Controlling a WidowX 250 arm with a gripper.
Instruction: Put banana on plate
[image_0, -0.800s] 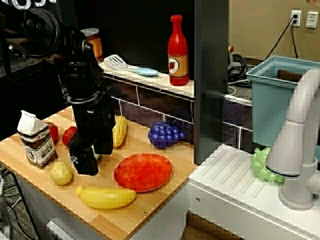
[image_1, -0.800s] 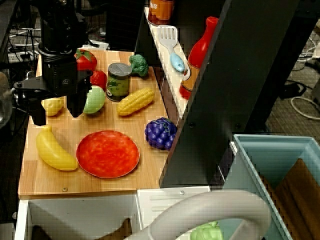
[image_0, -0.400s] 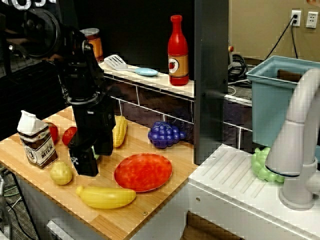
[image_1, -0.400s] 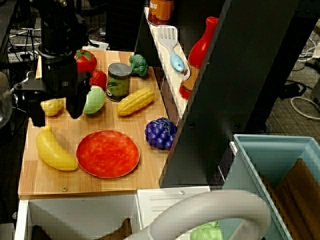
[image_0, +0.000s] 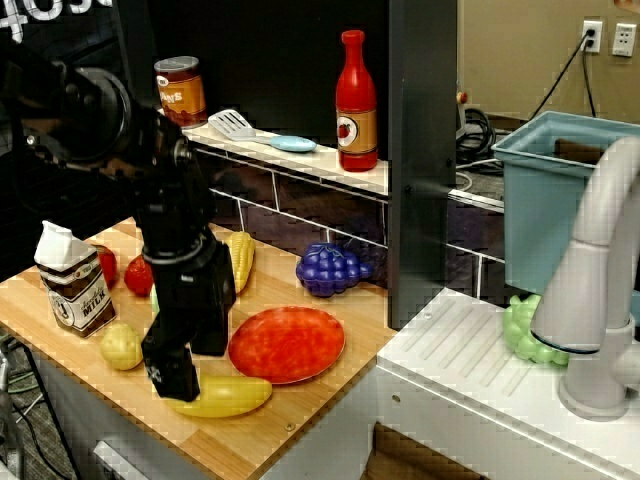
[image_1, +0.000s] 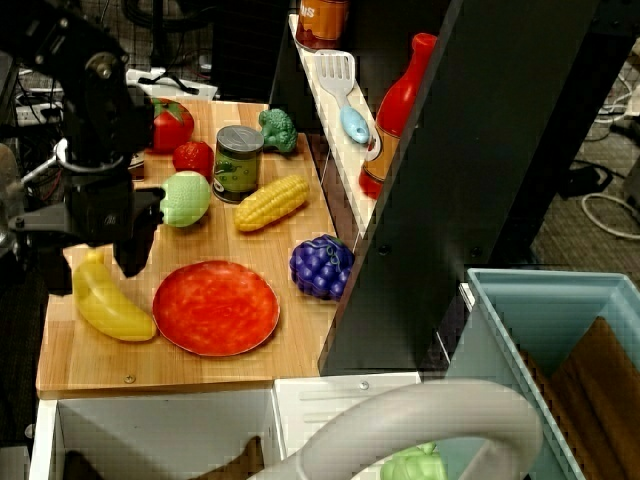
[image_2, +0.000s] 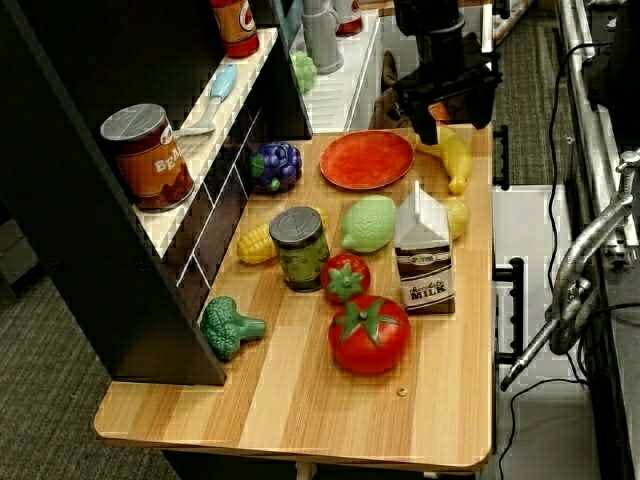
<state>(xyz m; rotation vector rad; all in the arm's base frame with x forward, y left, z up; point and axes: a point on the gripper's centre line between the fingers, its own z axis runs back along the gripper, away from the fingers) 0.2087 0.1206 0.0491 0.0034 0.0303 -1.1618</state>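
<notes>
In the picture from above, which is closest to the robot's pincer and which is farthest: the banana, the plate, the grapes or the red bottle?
1. Banana, right under the pincer, at the board's front left.
2. Plate, just to its right.
3. Grapes, beyond the plate, by the dark post.
4. Red bottle, up on the shelf, farthest.

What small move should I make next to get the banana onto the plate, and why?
Probably ease the gripper straight down around the banana and close. It appears open, with one finger on each side of the banana's upper end, though whether it already touches is unclear. The banana lies on the wood beside the plate, not on it, so a grasp comes before any lift.
</notes>
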